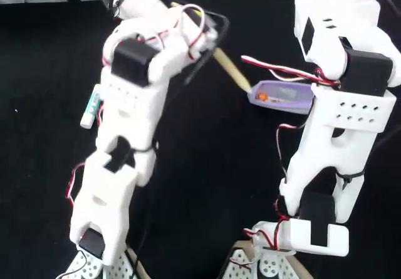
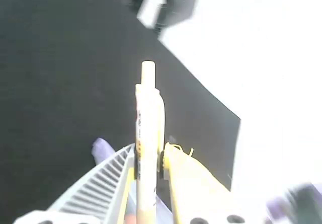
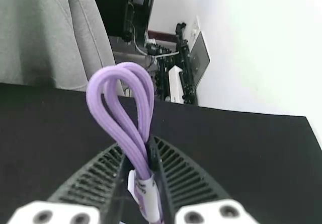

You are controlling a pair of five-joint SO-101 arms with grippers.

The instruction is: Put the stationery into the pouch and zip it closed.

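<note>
- Left gripper [image 2: 149, 149]: closed on a yellow pen [image 2: 147, 108], whose tip is at the pouch's end.
- Right gripper [image 3: 137, 149]: clamped on the purple pouch [image 3: 122, 95].
- White-green stick [image 1: 91, 106]: lies on the black table [image 1: 207, 178], beside the left arm.

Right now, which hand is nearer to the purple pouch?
Right. The right hand is shut on the pouch itself. The left hand is apart from it, gripping a pen whose tip reaches the pouch's end.
</note>
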